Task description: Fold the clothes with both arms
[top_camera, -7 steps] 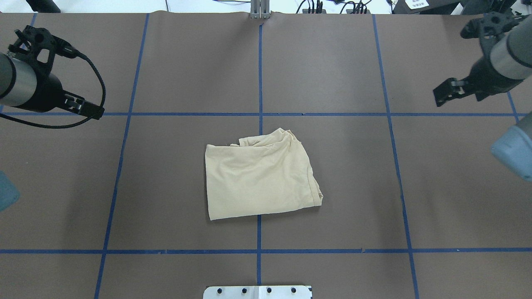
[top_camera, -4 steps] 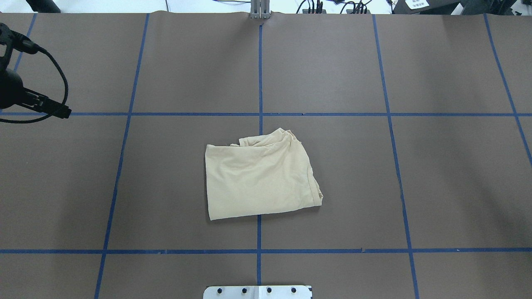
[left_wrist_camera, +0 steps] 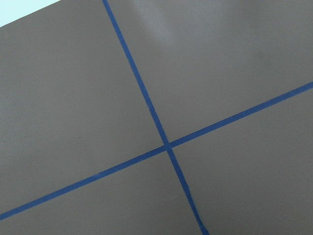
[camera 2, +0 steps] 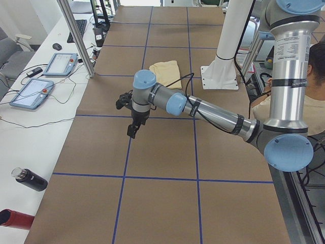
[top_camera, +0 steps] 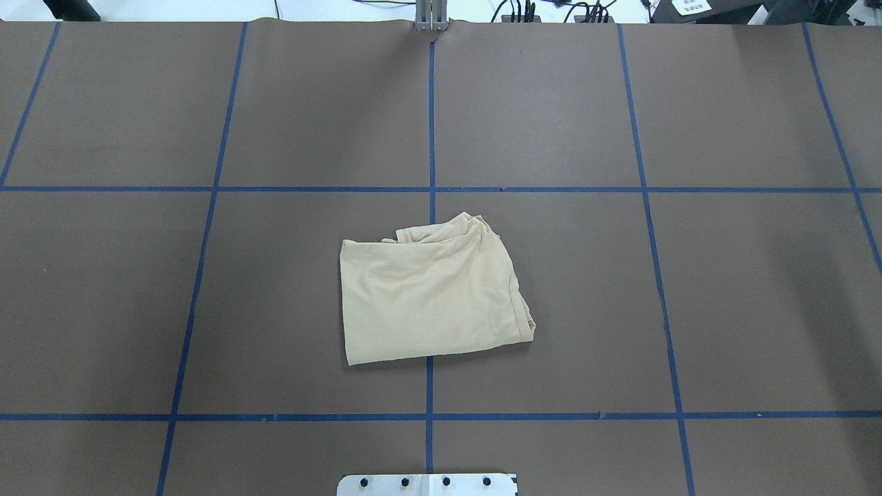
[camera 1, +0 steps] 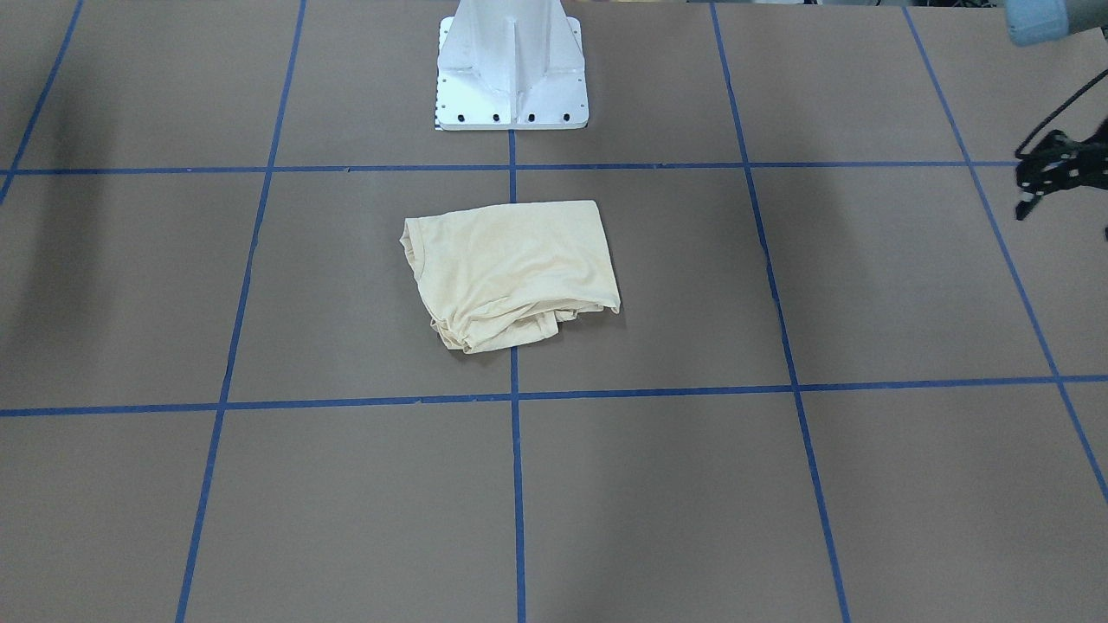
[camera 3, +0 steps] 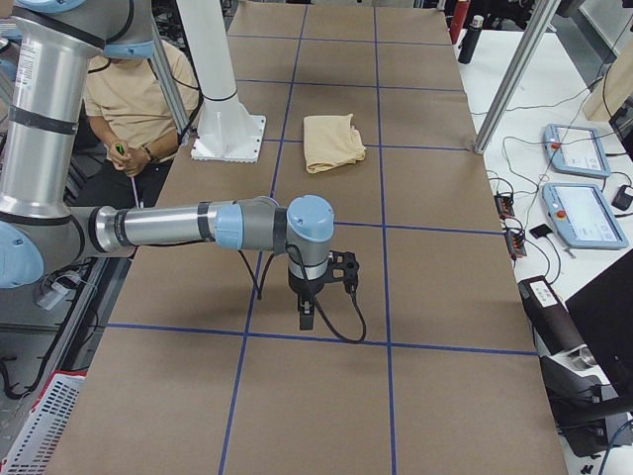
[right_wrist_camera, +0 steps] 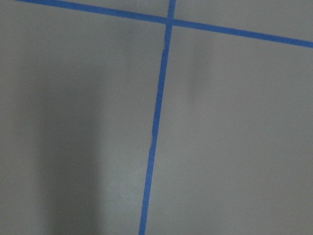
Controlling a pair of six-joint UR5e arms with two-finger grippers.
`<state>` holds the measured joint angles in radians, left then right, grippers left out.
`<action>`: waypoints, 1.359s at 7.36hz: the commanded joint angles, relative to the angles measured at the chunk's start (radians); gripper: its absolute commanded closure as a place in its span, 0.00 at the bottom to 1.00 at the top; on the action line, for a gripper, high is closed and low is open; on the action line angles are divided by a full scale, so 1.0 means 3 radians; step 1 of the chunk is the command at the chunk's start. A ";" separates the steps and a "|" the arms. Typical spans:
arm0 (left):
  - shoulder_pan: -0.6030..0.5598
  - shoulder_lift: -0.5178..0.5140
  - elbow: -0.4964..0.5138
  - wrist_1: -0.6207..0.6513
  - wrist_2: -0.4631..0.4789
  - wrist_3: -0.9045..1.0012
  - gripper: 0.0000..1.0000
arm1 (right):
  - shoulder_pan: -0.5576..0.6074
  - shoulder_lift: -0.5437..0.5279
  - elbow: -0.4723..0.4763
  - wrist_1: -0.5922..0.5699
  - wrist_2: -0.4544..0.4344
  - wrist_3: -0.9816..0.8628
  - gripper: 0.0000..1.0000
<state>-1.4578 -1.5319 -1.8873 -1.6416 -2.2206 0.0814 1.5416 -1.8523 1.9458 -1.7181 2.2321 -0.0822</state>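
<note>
Cream knit shirt lies folded at worktop centre; its bunched 1 o'clock corner could slump open. For the left end effector and right end effector, well away, you cannot tell the spread.

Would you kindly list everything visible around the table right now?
T-shirt: one, cream-yellow, folded, table centre.
Table cover: one, brown, blue tape grid.
Pedestal base: one, white, robot's table edge.
Teach pendants: two, grey-blue, white side bench.
Black bottle: one, standing on that bench.
Red bottle: one, beside it, partly cut off.
Person: one, cream shirt, seated behind the pedestal.
Left arm: grey, blue caps; left gripper black, pointing down over bare table.
Right arm: same colours; right gripper likewise.
</note>
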 commanded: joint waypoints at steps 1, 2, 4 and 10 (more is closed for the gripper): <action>-0.0402 0.0171 0.0283 0.0001 -0.0012 0.0194 0.00 | 0.0021 -0.0003 -0.0089 0.0005 0.0010 0.0018 0.00; -0.0503 0.0299 0.0278 0.0001 -0.0022 0.0179 0.00 | 0.0021 0.0003 -0.0069 0.0005 0.0030 0.0034 0.00; -0.0556 0.0560 0.0227 0.0011 -0.0236 0.0168 0.00 | 0.0021 0.0008 -0.0105 0.0005 0.0097 0.0024 0.00; -0.0530 0.0591 0.0247 0.0175 -0.0212 0.0189 0.00 | 0.0016 0.0013 -0.0151 0.0015 0.0102 0.0008 0.00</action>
<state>-1.6202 -1.3529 -1.8143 -1.5805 -2.2891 0.1342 1.5470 -1.8487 1.8995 -1.7146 2.2624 -0.0795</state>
